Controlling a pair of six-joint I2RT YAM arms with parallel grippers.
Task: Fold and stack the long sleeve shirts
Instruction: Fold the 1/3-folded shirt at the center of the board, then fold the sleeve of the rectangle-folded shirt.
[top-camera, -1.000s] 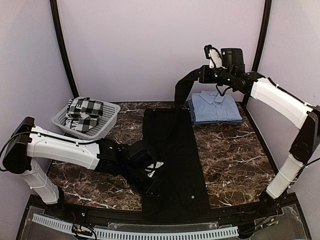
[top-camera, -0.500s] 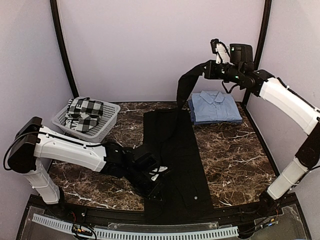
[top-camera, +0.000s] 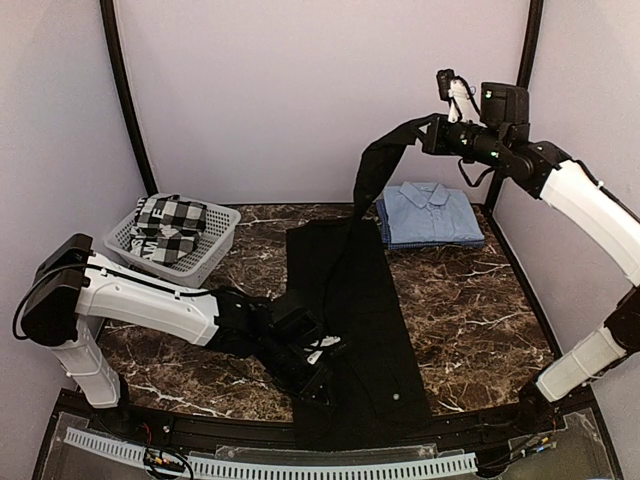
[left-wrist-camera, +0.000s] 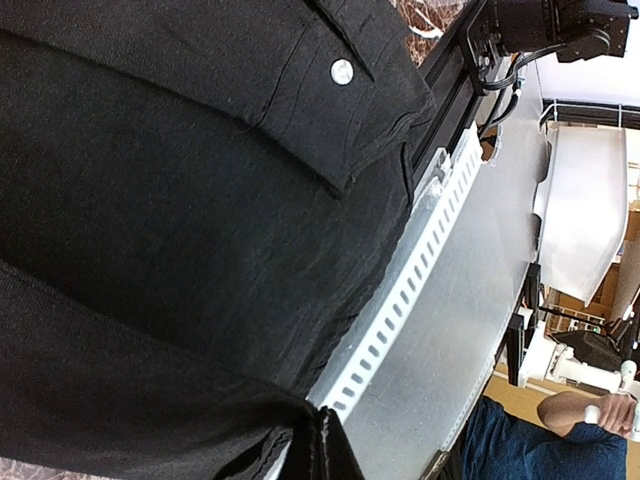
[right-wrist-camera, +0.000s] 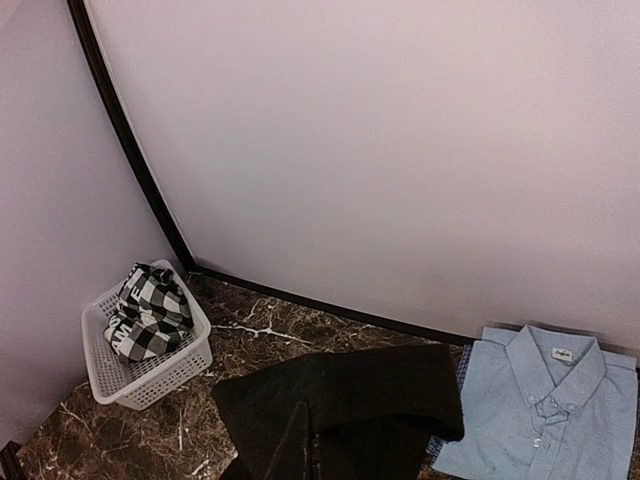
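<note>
Stretching the plain black collared long sleeve shirt (top-camera: 360, 300) lengthwise down the brown marbled table (top-camera: 470, 300), you had the right gripper (top-camera: 438, 130) raised high at the back right, fingers pressed together on the shirt's far end. The left gripper (top-camera: 318, 378) sat low at the near left edge, pinched shut on the same cloth, likely to anchor it and draw out slack. The folded light blue buttoned shirt (top-camera: 430, 215) lay back right, probably as the stack's base, and a white plastic basket (top-camera: 215, 250) of black-and-white checked cloth (top-camera: 170, 225) stood back left.
</note>
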